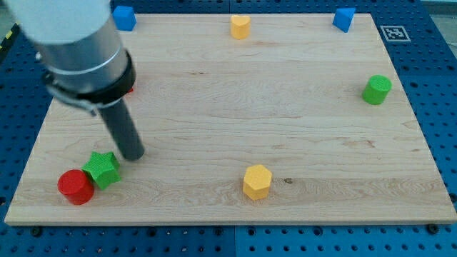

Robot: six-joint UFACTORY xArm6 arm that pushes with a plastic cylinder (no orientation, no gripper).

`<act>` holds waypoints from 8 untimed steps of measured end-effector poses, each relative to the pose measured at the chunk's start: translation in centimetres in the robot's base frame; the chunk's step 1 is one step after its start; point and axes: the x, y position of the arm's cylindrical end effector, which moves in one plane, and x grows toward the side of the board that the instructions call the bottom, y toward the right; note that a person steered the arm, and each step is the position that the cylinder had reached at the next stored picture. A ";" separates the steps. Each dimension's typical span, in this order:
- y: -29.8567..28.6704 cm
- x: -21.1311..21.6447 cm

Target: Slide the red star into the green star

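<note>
The green star (102,168) lies near the board's bottom left corner. My tip (134,156) rests on the board just to the right of it and slightly above, very close to or touching its upper right point. A red round block (75,187) touches the green star's lower left side. Only a sliver of red (131,88) shows behind the arm at the view's upper left. It may be the red star, but its shape is hidden.
A blue block (124,17) sits at the top left, a yellow heart (240,26) at the top middle and a blue block (343,18) at the top right. A green cylinder (376,90) is at the right edge, a yellow hexagon (257,181) at the bottom middle.
</note>
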 end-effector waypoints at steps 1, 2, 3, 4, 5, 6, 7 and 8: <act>1.8 -5.3; 2.4 -8.5; 2.4 -13.5; 1.3 -18.2; -2.9 -19.0; -6.7 -17.9; -6.7 -15.2; -6.2 -12.0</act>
